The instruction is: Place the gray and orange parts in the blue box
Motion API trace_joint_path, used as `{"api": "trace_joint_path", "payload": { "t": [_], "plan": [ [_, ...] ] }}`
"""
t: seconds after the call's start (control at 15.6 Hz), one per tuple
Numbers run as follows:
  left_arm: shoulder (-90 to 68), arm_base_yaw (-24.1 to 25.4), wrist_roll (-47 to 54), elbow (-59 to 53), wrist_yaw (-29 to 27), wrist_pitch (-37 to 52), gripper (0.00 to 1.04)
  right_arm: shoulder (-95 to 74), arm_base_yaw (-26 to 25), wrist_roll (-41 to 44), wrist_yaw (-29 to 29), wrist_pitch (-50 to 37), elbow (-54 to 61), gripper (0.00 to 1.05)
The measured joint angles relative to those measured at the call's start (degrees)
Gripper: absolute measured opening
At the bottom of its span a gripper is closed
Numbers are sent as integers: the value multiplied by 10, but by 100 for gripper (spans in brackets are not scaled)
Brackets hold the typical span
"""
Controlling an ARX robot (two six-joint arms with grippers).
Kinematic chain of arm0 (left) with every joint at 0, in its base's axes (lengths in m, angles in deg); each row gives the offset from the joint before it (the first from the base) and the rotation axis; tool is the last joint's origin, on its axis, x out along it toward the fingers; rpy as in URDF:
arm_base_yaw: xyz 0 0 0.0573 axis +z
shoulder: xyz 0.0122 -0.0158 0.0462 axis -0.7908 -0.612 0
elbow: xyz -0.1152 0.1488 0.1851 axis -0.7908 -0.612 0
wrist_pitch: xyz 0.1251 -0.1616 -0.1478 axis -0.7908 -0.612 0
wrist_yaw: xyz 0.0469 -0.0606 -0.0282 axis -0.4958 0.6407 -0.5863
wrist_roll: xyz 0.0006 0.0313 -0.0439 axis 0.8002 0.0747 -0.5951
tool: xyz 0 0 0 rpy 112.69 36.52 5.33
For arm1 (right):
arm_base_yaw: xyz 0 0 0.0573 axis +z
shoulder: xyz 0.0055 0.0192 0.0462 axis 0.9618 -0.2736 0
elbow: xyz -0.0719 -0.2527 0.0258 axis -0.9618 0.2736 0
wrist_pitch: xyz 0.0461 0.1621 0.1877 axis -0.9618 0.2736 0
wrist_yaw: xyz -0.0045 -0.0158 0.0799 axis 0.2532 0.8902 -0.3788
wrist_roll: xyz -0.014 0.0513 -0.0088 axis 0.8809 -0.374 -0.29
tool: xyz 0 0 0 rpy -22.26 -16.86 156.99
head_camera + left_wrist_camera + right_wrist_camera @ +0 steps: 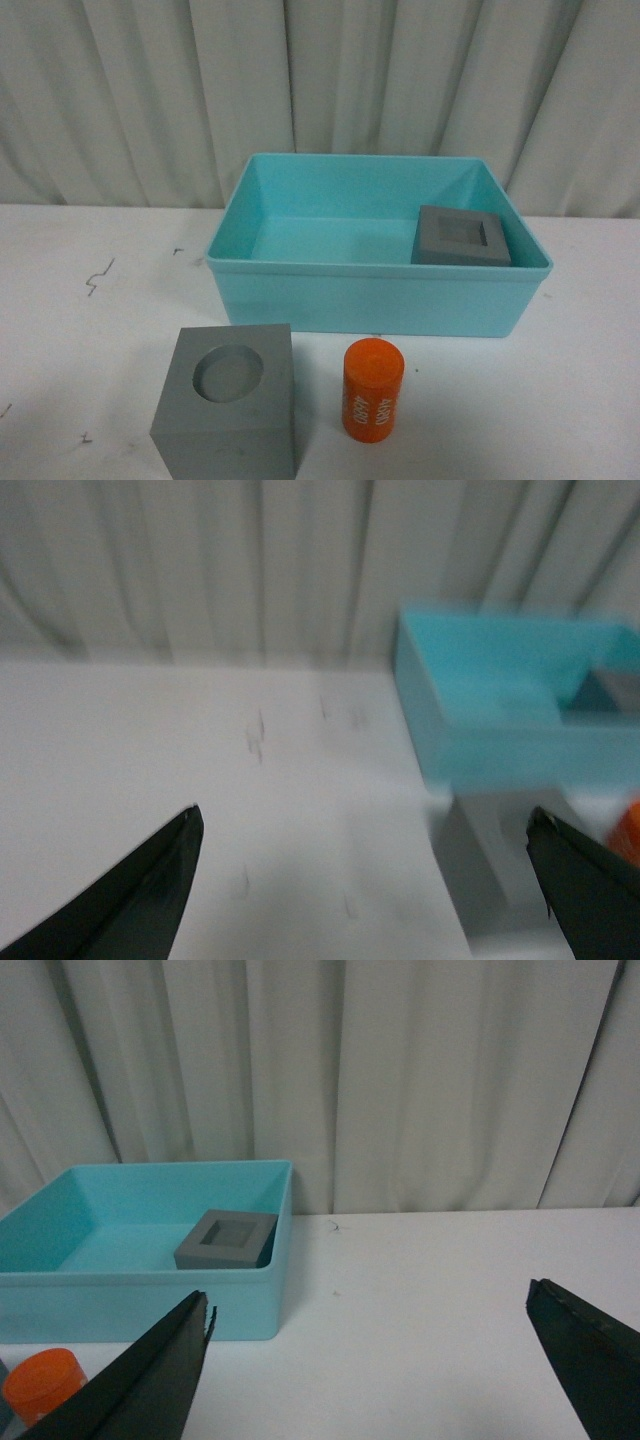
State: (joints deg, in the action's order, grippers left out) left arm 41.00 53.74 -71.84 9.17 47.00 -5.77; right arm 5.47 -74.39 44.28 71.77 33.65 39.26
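Observation:
The blue box point(370, 300) stands at the middle of the white table. A gray cube with a square recess point(461, 236) lies inside it at the right. In front of the box, on the table, sit a gray cube with a round recess point(228, 405) and an upright orange cylinder with white digits point(372, 389). Neither arm shows in the front view. My left gripper point(365, 825) is open over bare table, its view blurred, with the box point(480, 730) beyond. My right gripper point(368, 1300) is open and empty; the box point(150, 1295) and the cylinder point(40, 1385) lie to one side.
Pleated pale curtains point(300, 80) hang behind the table. Small dark marks point(98, 277) dot the tabletop left of the box. White table surface point(450, 1290) spreads beside the box in the right wrist view.

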Motion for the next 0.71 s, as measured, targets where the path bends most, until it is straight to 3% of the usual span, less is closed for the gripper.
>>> {"api": "trace_joint_path", "payload": {
  "t": [0.06,0.13,0.32,0.45,0.71],
  "plan": [
    [-104,3,-37,69,43,-99,98,0,0,0,0,0,0,100],
    [-159,-11,-66,108,56,-88,98,0,0,0,0,0,0,97],
    [-405,-86,-101,194,20,121,98,0,0,0,0,0,0,98],
    [-610,-145,-111,262,-12,209,98,0,0,0,0,0,0,98],
    [-844,-232,-109,355,-76,219,98,0,0,0,0,0,0,98]
  ]
}}
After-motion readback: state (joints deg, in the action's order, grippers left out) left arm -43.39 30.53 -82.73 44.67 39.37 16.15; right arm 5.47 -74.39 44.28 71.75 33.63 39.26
